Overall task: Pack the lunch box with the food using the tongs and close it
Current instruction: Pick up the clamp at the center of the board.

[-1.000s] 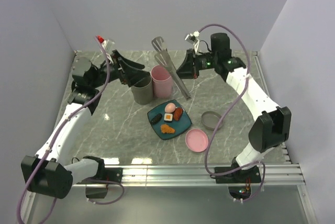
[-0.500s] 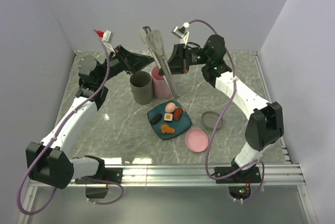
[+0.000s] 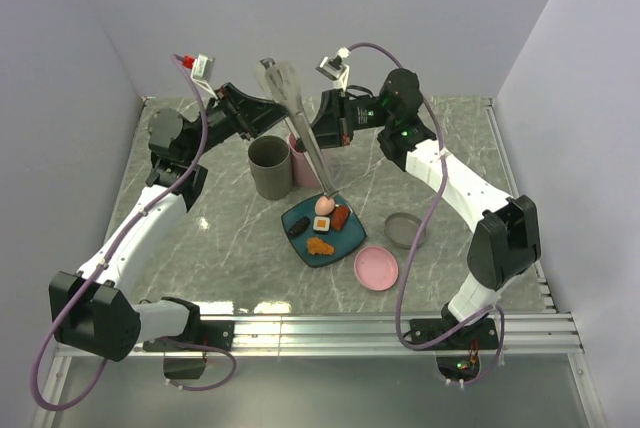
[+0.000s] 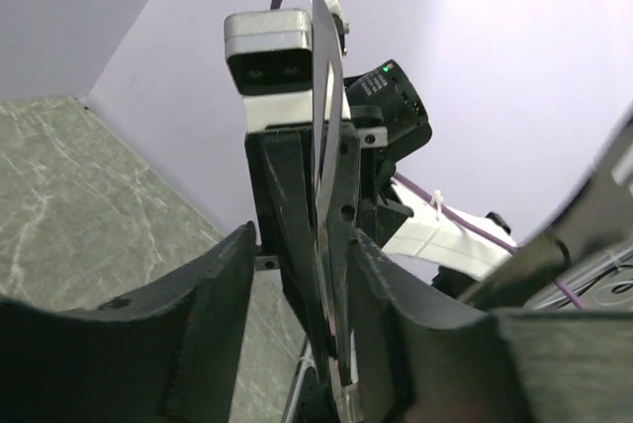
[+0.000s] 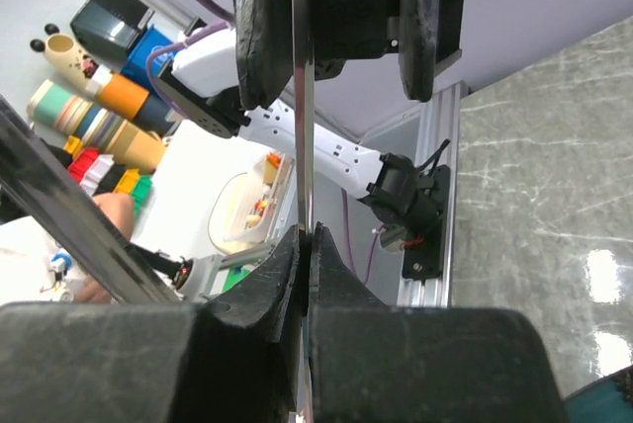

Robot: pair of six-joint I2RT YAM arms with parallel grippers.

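Observation:
My right gripper (image 3: 320,134) (image 5: 305,237) is shut on the tongs (image 3: 305,138), pinching one thin silver arm (image 5: 302,97) edge-on between its fingers. The tongs slant steeply, their tips pointing up, away from the pale pink ball (image 3: 324,206) on the teal plate (image 3: 347,239). My left gripper (image 3: 290,125) (image 4: 305,237) stands open around the tongs (image 4: 329,176); its right finger (image 4: 396,324) is close against them, while the left finger (image 4: 198,334) is apart. The sausage (image 3: 341,216), block (image 3: 322,223), dark piece (image 3: 296,227) and nugget (image 3: 320,244) lie on the plate. The lunch box stands as a grey tub (image 3: 270,167) and a pink tub (image 3: 303,163).
A grey lid (image 3: 405,229) and a pink lid (image 3: 376,268) lie right of the plate. The marble table (image 3: 220,248) ends at a metal rail (image 3: 380,328) at the near edge. Walls enclose the left, back and right.
The right arm swung the tongs left and steeper, raising them a little. My left gripper moved in around the tongs and its jaws have narrowed.

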